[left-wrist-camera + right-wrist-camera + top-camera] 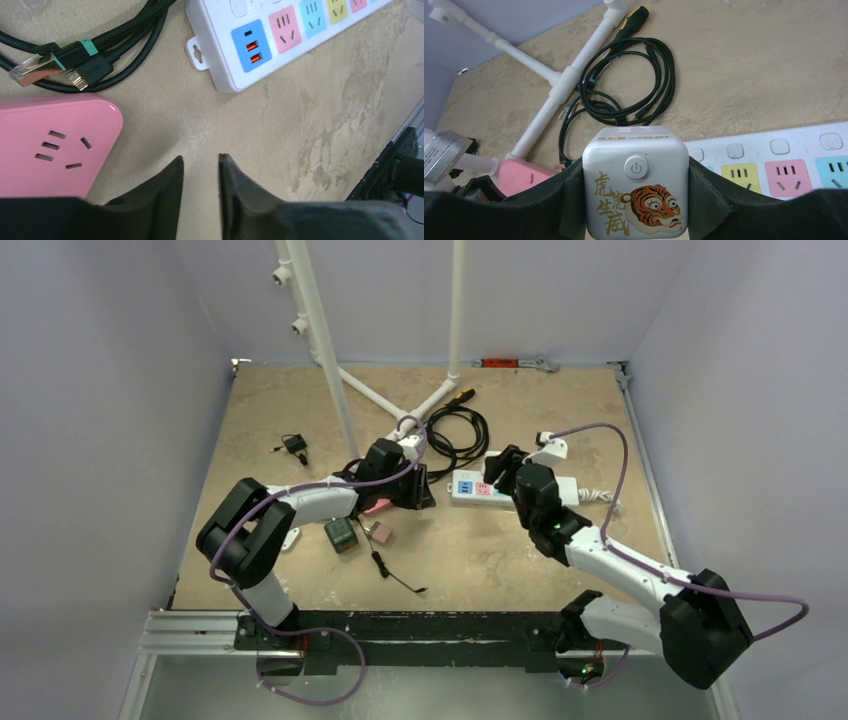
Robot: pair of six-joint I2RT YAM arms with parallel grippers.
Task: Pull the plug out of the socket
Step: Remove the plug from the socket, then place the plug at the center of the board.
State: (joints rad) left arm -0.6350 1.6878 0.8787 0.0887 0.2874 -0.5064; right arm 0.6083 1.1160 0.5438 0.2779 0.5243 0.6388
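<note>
R arm is stretched from lower right of the top view up & left toward centre, w/ the wrist tipped down over the L end of the white power strip [468, 487]. The R gripper [635, 172] is clamped on the plug [634, 205], a white cube w/ a round power button & a tiger print. One black finger is pressed against each side of it. In the R wrist view the plug fills lower centre, and the strip's coloured sockets run off to lower right just behind it. Whether its pins are seated in the strip can't be told.

L arm is folded, elbow out at far left of the top view, forearm laid rightward toward centre. The L gripper [200, 159] is pointed toward the strip's L end. Its fingers are set slightly apart w/ a narrow gap, nothing is held between them, and bare table [325, 125] is seen beneath. In the L wrist view a pink socket block [50, 145] lies at left just beside the fingers, and the strip sits at upper right, apart from the tips. Black cables [132, 37] are coiled at upper left. The plug isn't seen in that view. In the top view it is partly seen at the R gripper's fingertips, near the L gripper.
</note>
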